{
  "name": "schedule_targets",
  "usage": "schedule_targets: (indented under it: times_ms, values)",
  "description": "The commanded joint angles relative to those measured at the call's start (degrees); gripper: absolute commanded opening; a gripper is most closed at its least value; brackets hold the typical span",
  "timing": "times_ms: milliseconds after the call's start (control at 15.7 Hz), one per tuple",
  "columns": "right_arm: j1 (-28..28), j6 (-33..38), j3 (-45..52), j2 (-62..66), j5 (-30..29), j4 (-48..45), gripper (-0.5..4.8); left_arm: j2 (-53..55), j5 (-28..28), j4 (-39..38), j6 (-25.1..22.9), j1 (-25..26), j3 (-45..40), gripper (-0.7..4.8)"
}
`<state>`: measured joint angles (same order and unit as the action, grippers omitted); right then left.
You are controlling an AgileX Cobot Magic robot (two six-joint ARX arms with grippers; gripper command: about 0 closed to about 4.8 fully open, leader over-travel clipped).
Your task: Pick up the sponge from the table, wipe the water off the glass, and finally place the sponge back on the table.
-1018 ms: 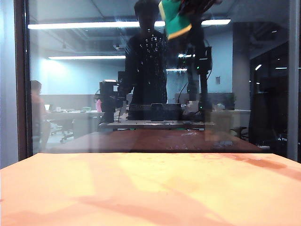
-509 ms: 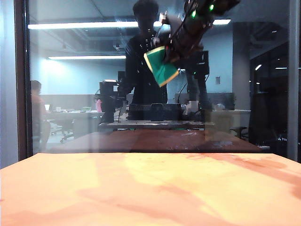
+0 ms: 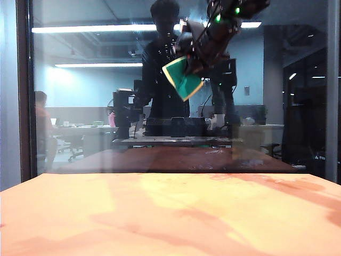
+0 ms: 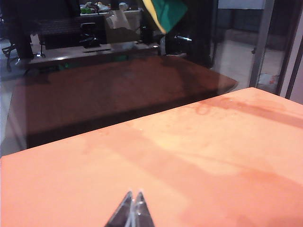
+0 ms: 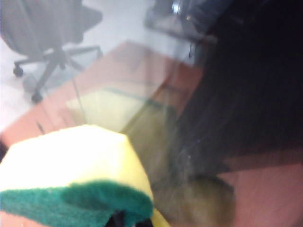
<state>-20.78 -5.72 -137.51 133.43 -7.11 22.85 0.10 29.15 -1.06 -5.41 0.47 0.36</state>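
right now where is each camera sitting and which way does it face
exterior view: low at the table edge, facing the glass; shows the right claw shut on the sponge.
left wrist view: low over the table, facing the glass; shut left claw tips show.
right wrist view: against the glass, the sponge in front.
Shared: all three show the sponge.

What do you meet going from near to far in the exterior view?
Matte orange-tan table → large upright glass pane at its far edge, with the green-and-cream sponge held high against it by the shut right gripper.
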Motion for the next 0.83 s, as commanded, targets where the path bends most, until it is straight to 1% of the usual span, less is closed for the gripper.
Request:
schedule_targets:
  times_ms: [64, 255, 446, 509, 827]
  values:
    - [0.2, 0.1, -6.8, -0.9, 1.1, -4.5, -0.09, 0.0, 0.1, 1.4, -0.1, 0.0, 0.2, -0.06]
    - [0.3, 0.1, -14.5, -0.9, 1.3, -3.4, -0.09, 0.0, 0.2, 2.9, 0.0, 0.0, 0.2, -0.06]
    - [0.3, 0.1, -19.2, -0.9, 1.3, -3.3, -0.09, 0.0, 0.2, 4.0, 0.0, 0.0, 0.2, -0.06]
    - [0.3, 0.1, -21.3, -0.9, 2.5, -3.3, -0.09, 0.0, 0.2, 4.0, 0.0, 0.0, 0.2, -0.06]
    - [0.1, 0.1, -19.7, -0.3, 2.1, -1.4, -0.09, 0.0, 0.2, 3.8, 0.0, 0.0, 0.2, -0.06]
